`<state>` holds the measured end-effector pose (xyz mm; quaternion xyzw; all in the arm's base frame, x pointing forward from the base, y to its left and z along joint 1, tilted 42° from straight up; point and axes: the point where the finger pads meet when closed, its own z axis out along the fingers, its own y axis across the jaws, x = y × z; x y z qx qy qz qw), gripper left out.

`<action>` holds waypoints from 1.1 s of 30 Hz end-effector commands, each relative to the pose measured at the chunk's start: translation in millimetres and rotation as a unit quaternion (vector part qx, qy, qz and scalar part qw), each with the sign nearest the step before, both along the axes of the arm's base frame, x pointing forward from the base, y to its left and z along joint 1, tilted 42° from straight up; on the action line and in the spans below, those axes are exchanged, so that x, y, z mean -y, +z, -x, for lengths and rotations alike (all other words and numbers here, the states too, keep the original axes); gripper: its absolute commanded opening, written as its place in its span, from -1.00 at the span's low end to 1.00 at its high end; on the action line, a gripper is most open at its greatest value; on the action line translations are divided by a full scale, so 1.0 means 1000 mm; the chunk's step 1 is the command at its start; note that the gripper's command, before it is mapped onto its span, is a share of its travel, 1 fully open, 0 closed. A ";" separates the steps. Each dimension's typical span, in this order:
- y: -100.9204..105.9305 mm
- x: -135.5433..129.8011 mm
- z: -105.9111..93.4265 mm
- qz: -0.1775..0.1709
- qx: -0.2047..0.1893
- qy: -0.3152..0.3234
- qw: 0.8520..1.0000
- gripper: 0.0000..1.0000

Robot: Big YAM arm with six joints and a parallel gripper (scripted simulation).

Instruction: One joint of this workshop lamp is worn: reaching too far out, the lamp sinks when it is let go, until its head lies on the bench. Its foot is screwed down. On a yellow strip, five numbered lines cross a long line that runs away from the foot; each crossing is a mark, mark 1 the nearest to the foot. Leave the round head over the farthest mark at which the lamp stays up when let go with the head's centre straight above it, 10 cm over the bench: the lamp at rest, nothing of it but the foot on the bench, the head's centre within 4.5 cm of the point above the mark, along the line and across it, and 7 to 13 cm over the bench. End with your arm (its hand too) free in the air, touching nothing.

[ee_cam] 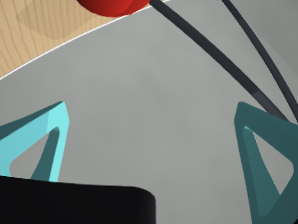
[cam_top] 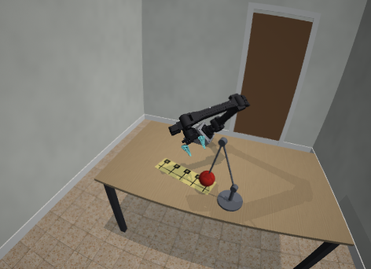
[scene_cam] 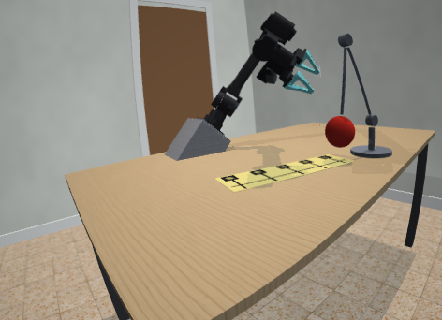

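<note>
The lamp's round red head (cam_top: 207, 178) (scene_cam: 340, 131) (ee_cam: 115, 4) hangs above the bench near the foot end of the yellow strip (cam_top: 171, 171) (scene_cam: 225, 181). Its grey foot (cam_top: 229, 203) (scene_cam: 371, 152) stands on the bench beyond that end. Two thin arms meet at a raised joint (cam_top: 222, 141) (scene_cam: 346, 40) and show at the right in the wrist view. My gripper (cam_top: 195, 149) (scene_cam: 316, 82) (ee_cam: 151, 111) is open, with nothing between its cyan fingers. It hangs above the bench, apart from the lamp and higher than the head. The strip's numbers are too small to read.
The robot's grey base block (scene_cam: 197, 139) stands on the wooden bench (cam_top: 275, 167) (scene_cam: 154, 213), on the door side of the strip. The bench's long edge runs close past the lamp foot. Shadows of arm and lamp fall across the bench.
</note>
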<state>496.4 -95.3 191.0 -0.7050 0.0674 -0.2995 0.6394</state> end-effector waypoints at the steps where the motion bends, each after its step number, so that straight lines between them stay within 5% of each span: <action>1: 0.014 0.011 -0.004 0.001 0.002 -0.002 1.000 1.00; 33: 0.004 0.003 -0.001 -0.006 -0.015 0.000 1.000 1.00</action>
